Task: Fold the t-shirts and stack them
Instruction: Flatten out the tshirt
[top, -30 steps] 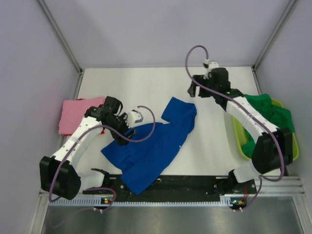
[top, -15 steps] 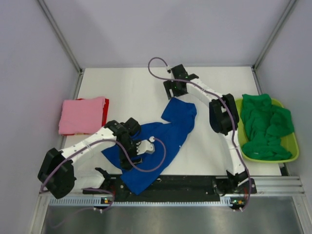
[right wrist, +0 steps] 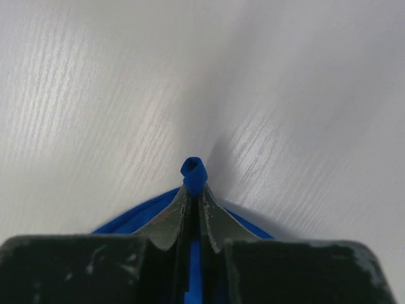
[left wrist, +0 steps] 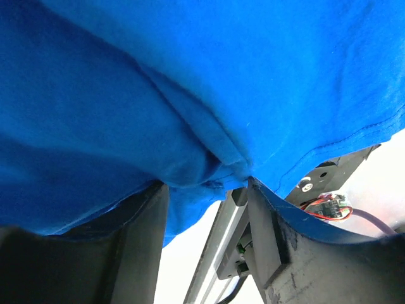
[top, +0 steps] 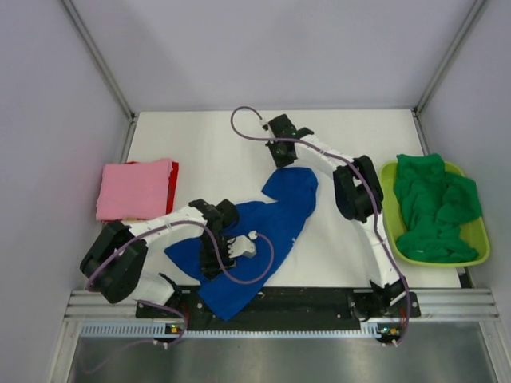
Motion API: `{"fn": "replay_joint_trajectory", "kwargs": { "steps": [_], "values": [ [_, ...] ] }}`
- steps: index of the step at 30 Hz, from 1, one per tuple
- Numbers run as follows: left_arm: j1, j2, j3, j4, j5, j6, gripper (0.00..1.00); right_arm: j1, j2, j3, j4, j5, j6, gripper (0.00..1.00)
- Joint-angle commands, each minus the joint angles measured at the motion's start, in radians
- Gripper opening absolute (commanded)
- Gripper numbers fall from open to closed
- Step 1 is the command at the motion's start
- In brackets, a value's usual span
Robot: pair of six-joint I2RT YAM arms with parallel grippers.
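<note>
The royal-blue t-shirt lies crumpled on the middle of the white table. My right gripper is at its far corner, shut on a small roll of blue cloth that pokes out past the fingertips of the right gripper. My left gripper is low over the shirt's near-left part. In the left wrist view the left gripper has its jaws apart, with a bunched fold of the blue t-shirt at the tips. A folded pink t-shirt lies at the left. Green t-shirts fill the basket.
The lime-green plastic basket stands at the right edge of the table. A red piece shows under the pink shirt. A metal rail runs along the near edge, and grey walls close in the sides and back.
My right arm swung left from near the basket to the blue shirt's far corner and shut on it. My left arm came down onto the shirt's near-left part, its jaws narrowing.
</note>
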Motion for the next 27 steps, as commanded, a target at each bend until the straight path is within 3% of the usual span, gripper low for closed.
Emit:
{"fn": "replay_joint_trajectory", "kwargs": {
  "steps": [1, 5, 10, 12, 18, 20, 24, 27],
  "values": [
    [-0.017, 0.007, 0.002, -0.011, 0.029, 0.012, 0.54, 0.003, 0.016, 0.053, -0.015, -0.023, -0.001, 0.00],
    [-0.024, -0.003, 0.016, 0.003, 0.025, 0.016, 0.50, -0.006, -0.027, 0.077, -0.009, -0.034, 0.010, 0.00],
    [0.002, 0.075, 0.033, 0.194, -0.238, -0.066, 0.47, -0.075, -0.163, 0.035, 0.029, -0.051, 0.073, 0.00],
    [0.055, 0.143, 0.074, 0.272, -0.352, -0.071, 0.47, -0.115, -0.252, -0.063, 0.069, -0.051, 0.093, 0.00],
    [0.246, 0.340, 0.382, 0.381, -0.425, -0.093, 0.52, -0.180, -0.500, -0.457, 0.189, -0.058, 0.093, 0.00],
    [0.258, 0.351, 0.465, 0.408, -0.405, -0.068, 0.58, -0.184, -0.565, -0.551, 0.199, -0.006, 0.091, 0.00],
    [0.287, 0.273, 0.540, 0.347, -0.192, 0.030, 0.74, -0.186, -0.689, -0.689, 0.213, 0.028, 0.084, 0.00],
    [0.347, 0.219, 0.542, 0.284, -0.071, 0.097, 0.80, -0.188, -0.732, -0.728, 0.218, 0.008, 0.071, 0.00]
  ]
}}
